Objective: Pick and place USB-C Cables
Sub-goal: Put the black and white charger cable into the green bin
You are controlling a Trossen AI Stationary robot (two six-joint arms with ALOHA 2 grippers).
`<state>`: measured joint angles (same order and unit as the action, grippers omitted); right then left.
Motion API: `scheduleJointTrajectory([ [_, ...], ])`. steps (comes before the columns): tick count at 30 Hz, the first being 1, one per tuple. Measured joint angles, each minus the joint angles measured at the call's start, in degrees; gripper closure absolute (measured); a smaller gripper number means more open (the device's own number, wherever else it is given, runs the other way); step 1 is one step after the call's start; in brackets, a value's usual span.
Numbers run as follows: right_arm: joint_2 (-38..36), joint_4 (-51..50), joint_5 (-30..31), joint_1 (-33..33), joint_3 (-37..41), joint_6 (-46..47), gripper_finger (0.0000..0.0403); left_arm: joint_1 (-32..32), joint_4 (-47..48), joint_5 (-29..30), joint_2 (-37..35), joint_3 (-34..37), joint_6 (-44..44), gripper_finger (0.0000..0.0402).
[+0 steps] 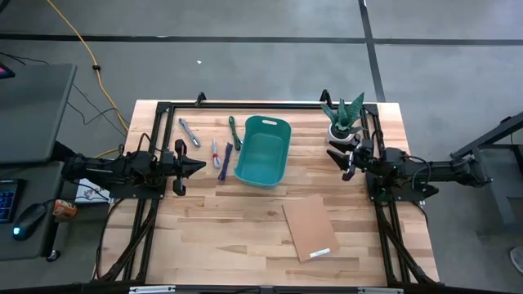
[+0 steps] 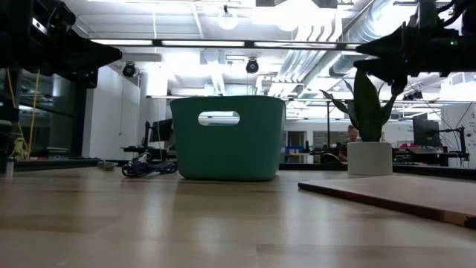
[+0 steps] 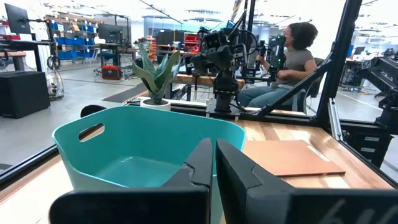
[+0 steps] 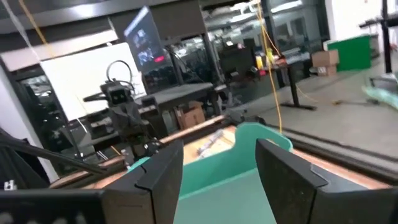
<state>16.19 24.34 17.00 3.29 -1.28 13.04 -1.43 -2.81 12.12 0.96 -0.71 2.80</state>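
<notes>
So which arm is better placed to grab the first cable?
Probably the left. The left gripper sits beside the purple cable and white-and-red cable, all left of the teal bin. The right gripper waits across the bin, by the potted plant.

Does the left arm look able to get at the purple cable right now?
Probably yes. The purple cable lies on open table just ahead of the left end effector, beside the bin, with the white-and-red cable between.
</notes>
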Motion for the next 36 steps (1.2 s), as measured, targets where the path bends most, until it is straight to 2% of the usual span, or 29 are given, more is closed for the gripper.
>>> scheduleJointTrajectory([
  [5, 0.00, 0.28, -3.40, 0.00, 0.00, -3.17, 0.0210, 0.02, 0.00, 0.00, -0.01, 0.00, 0.01, 0.0401],
  [12, -0.02, 2.04, -3.39, 0.00, 0.00, -4.11, 0.0210, 0.02, -1.23, 0.00, 0.01, 0.00, 0.01, 0.0401],
  [16, -0.02, 2.97, -0.64, 0.00, 0.00, -5.62, 0.0210, -0.03, -7.90, 0.47, 0.10, 0.00, -0.46, 0.0401],
  [19, 0.00, 4.34, 1.41, 0.00, 0.00, -8.72, 0.0210, -0.03, -16.82, 3.25, 2.21, -0.14, 1.79, 0.0396],
  [22, -0.02, 7.03, 3.72, 0.00, 0.00, -13.55, 0.0210, -0.07, -17.04, 10.67, 7.56, -3.08, 0.69, 0.0371],
  [25, -0.02, 7.75, 5.42, 0.00, 0.00, -12.78, 0.0210, -0.95, -14.70, 20.59, 16.73, -8.54, 0.39, 0.0329],
  [30, -0.02, 7.76, 6.00, 0.02, 0.00, -10.22, 0.0210, -6.56, -2.41, 35.56, 35.23, -21.20, 2.93, 0.0251],
  [33, -0.02, 7.74, 6.00, 0.00, 0.00, -9.27, 0.0210, -10.65, 9.40, 38.69, 44.34, -29.74, 10.85, 0.0215],
  [36, -0.02, 7.64, 6.38, 0.02, 0.00, -5.94, 0.0210, -14.02, 23.07, 38.04, 51.32, -37.63, 22.84, 0.0190],
])
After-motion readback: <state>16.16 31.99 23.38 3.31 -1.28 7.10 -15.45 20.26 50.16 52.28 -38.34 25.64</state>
